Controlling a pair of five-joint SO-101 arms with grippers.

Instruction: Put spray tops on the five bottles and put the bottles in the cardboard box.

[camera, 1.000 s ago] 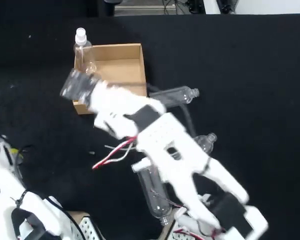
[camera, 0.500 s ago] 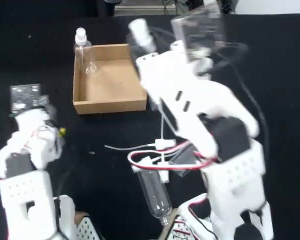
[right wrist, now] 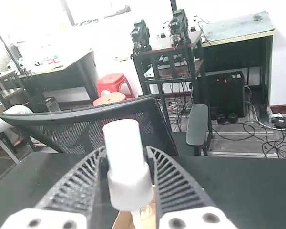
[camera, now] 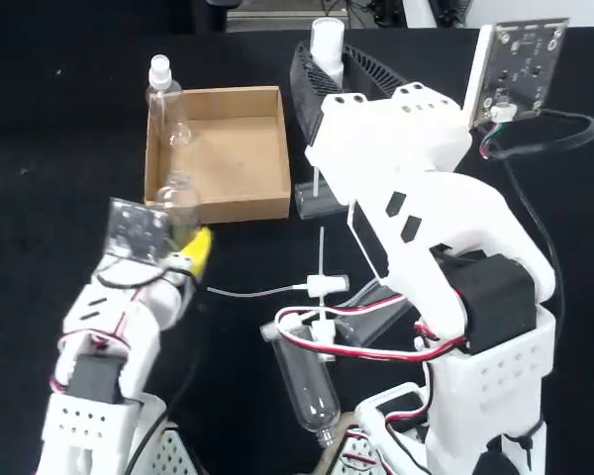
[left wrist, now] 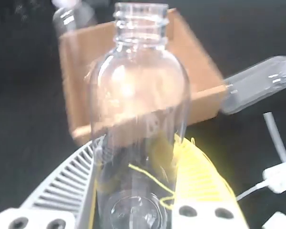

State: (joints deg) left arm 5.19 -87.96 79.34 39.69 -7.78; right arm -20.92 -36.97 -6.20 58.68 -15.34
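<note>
My left gripper [camera: 183, 226] is shut on a clear uncapped bottle [camera: 178, 196], held upright just in front of the cardboard box [camera: 221, 210]. In the left wrist view the bottle [left wrist: 138, 109] stands between the grey and yellow fingers [left wrist: 200, 181], with the box [left wrist: 202, 83] behind it. My right gripper [camera: 329, 61] is raised high to the right of the box, shut on a white spray top [camera: 328, 38]; the right wrist view has that top [right wrist: 127, 167] clamped between black fingers [right wrist: 174, 186]. A capped bottle [camera: 162, 97] stands at the box's far left corner.
An uncapped bottle [camera: 312, 381] lies near the front edge beside the right arm's base. Another bottle [camera: 315, 203] lies to the right of the box, partly hidden by that arm. Two loose spray tops [camera: 322, 287] with tubes lie in the middle of the black table.
The right arm has swung up from over the box to a raised pose, carrying the spray top. The left arm has come in from the left to the box's front.
</note>
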